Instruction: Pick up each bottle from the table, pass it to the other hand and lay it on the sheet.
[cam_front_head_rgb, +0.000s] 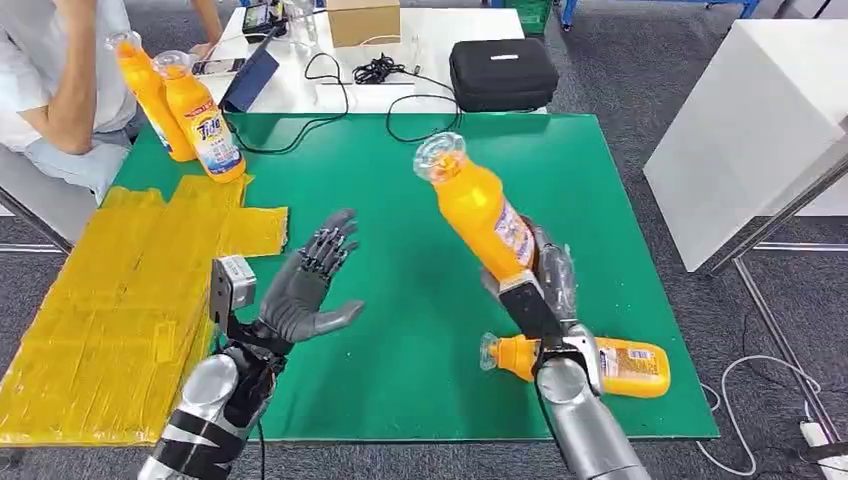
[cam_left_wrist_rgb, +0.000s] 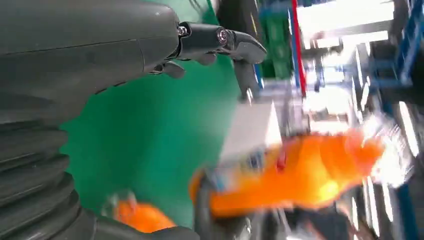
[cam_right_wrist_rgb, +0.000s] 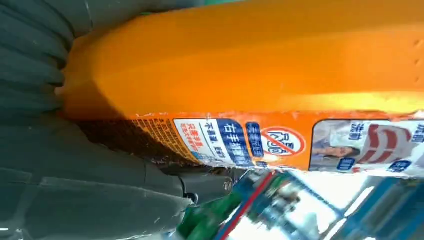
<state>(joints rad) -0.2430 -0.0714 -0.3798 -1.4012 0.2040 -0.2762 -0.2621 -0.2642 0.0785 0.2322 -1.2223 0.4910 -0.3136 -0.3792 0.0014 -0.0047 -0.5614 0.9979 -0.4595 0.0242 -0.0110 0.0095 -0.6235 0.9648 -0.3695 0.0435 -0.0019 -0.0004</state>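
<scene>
The right hand (cam_front_head_rgb: 540, 275) grips an orange bottle (cam_front_head_rgb: 480, 212) by its lower body and holds it up above the green table (cam_front_head_rgb: 400, 330), tilted so that its clear cap leans toward the robot's left and away from it. In the right wrist view the same bottle (cam_right_wrist_rgb: 260, 75) lies close along the palm, its printed label facing the camera. The left hand (cam_front_head_rgb: 310, 290) hangs above the table to the left of the raised bottle, palm turned toward it, its fingers (cam_front_head_rgb: 330, 245) spread apart and holding nothing; a clear gap of green separates it from the bottle. The left wrist view shows those dark fingers (cam_left_wrist_rgb: 220, 40) extended over the green surface, with the held bottle blurred beyond them. A second orange bottle (cam_front_head_rgb: 620, 368) lies on its side on the table near the front edge, just behind the right forearm, its cap pointing toward the robot's left. The yellow sheet (cam_front_head_rgb: 110, 300) covers the table's left part, and two more orange bottles (cam_front_head_rgb: 185, 110) rest at its far corner, standing side by side. A person (cam_front_head_rgb: 60, 80) sits at that far left corner, one arm near those bottles. Beyond the green surface stands a white table with a black case (cam_front_head_rgb: 502, 72), a cardboard box (cam_front_head_rgb: 362, 20) and loose black cables (cam_front_head_rgb: 380, 70).
</scene>
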